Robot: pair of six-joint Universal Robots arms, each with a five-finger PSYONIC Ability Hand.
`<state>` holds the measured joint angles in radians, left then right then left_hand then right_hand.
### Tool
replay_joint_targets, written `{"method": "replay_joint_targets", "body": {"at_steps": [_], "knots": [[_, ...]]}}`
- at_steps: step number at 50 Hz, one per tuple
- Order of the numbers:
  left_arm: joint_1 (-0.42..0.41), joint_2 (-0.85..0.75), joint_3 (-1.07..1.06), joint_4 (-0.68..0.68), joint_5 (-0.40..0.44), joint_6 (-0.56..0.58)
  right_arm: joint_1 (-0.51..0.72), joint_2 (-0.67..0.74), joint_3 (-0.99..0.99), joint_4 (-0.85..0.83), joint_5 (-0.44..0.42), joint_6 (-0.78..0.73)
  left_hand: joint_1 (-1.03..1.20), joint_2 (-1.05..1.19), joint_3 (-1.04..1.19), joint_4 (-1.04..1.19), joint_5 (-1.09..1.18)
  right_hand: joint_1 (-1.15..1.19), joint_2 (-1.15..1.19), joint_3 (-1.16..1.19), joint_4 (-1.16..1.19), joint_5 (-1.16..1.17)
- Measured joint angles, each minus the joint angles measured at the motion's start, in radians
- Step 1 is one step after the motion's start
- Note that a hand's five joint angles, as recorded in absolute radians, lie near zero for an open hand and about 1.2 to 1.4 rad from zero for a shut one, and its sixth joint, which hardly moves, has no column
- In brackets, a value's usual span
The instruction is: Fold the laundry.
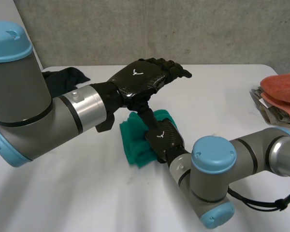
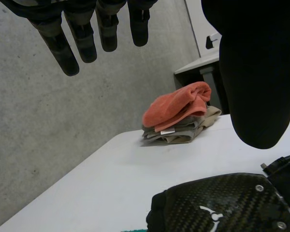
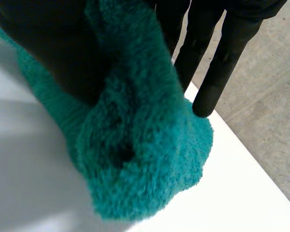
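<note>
- Teal cloth (image 1: 135,142): one, folded small on the white surface (image 1: 222,106) near the middle. Its long axis runs roughly from the far side toward the near side.
- Right hand (image 1: 165,139): at the cloth's right side, touching it. In the right wrist view, pile rises between the thumb and straight fingers (image 3: 217,58); reads as a pinch on the cloth.
- Left hand (image 1: 142,79): hovers above and just behind the cloth, fingers (image 2: 58,43) straight and spread, holding nothing.
- Key relation: the cloth lies below the left hand, toward the near side. The right hand is the nearer one, so it can carry the folded cloth to the stack alone.
- Others: one black garment (image 1: 63,78) unfolded at the far left, and one folded stack (image 1: 268,108) at the far right, orange towel (image 1: 282,87) on top. Layers underneath can't be counted.
</note>
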<state>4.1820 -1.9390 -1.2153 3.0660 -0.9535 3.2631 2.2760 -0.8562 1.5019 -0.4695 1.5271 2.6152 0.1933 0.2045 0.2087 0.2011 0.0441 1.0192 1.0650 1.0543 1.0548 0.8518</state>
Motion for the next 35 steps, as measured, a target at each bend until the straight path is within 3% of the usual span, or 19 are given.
{"method": "replay_joint_targets", "body": {"at_steps": [2,10,17,26,32,35], "knots": [[0.001,0.0,0.001,0.0,-0.001,0.0,-0.003,0.006,-0.019,0.001,0.0,0.003,0.0,0.0,0.0,0.0,0.0,0.024,0.093,0.115,0.13,0.091],[0.005,0.011,0.018,0.001,-0.002,-0.001,-0.037,-0.012,-0.116,0.016,0.004,0.014,0.0,0.0,0.0,0.0,0.0,0.024,0.093,0.116,0.138,0.091],[0.005,0.057,0.073,0.006,-0.012,-0.013,-0.153,-0.105,-0.301,0.076,0.005,0.016,0.0,0.0,0.0,0.0,0.0,0.024,0.093,0.116,0.14,0.091],[0.004,0.089,0.136,0.041,-0.064,-0.093,-0.423,-0.17,-0.499,0.13,-0.032,0.022,0.0,0.0,0.0,0.0,0.0,0.024,0.093,0.116,0.14,0.091],[0.002,0.089,0.13,0.067,-0.07,-0.112,-0.626,-0.18,-0.524,0.124,-0.133,0.059,0.0,0.0,0.0,0.0,0.0,0.024,0.093,0.122,0.14,0.091],[0.001,0.085,0.116,0.075,-0.07,-0.115,-0.776,-0.173,-0.513,0.119,-0.23,0.103,0.0,0.0,0.0,0.0,0.0,0.024,0.093,0.125,0.14,0.091]]}}
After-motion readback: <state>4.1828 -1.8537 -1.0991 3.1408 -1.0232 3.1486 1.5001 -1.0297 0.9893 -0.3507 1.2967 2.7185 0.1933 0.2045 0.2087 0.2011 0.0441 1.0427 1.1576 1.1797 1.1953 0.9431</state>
